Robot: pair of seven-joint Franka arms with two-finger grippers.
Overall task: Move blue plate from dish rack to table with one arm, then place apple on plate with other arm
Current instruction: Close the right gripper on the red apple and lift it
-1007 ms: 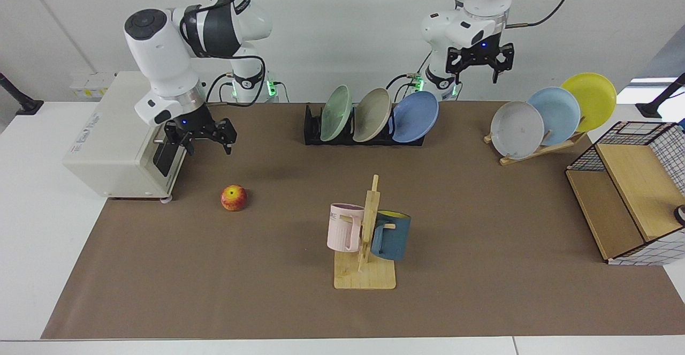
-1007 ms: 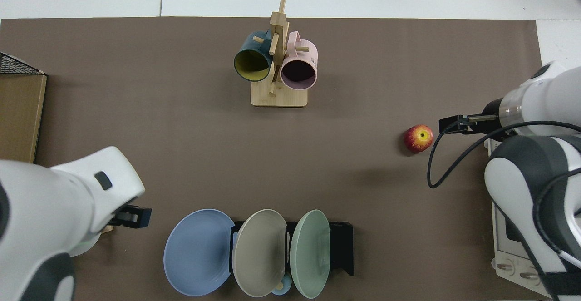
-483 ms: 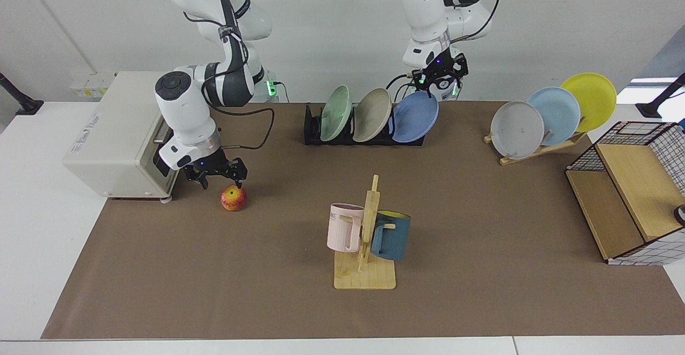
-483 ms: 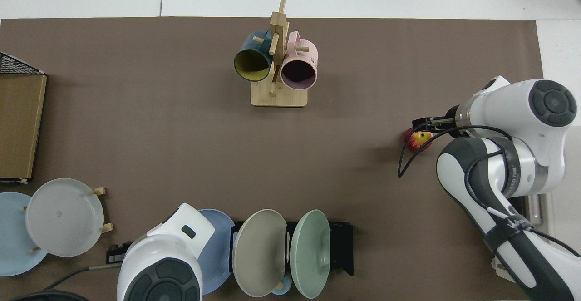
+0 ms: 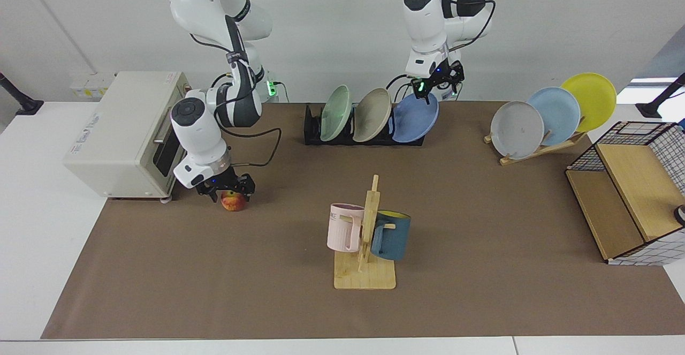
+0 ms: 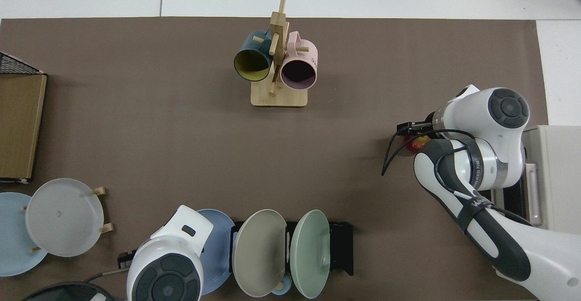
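- The mug tree [image 5: 365, 237] with its pink and dark blue mugs stands nearest the camera in the facing view, mid-bench, and any carry path should stay wide of it.
- The apple [image 5: 233, 201] sits on the brown mat of the bench [image 5: 481, 291], just in front of the toaster oven [image 5: 120, 133].
- The right gripper [image 5: 227, 188] is low over the apple, its fingers spread to either side and not yet closed on the fruit; they should pinch it at its widest part and lift only once the plate lies flat.
- The dish rack [image 5: 364, 127] is further back, holding a green plate [image 5: 336, 113], a beige plate [image 5: 372, 114] and the blue plate [image 5: 416, 117] in its end slot.
- The left gripper [image 5: 438, 79] is at the blue plate's top rim; the fingers are not yet closed on it.
- A good grasp takes the rim squarely and draws the plate up and away from the beige plate beside it, so the rack does not drag.
- The wooden stand [image 5: 535, 149] with grey, pale blue and yellow plates sits well apart and needs no touch.
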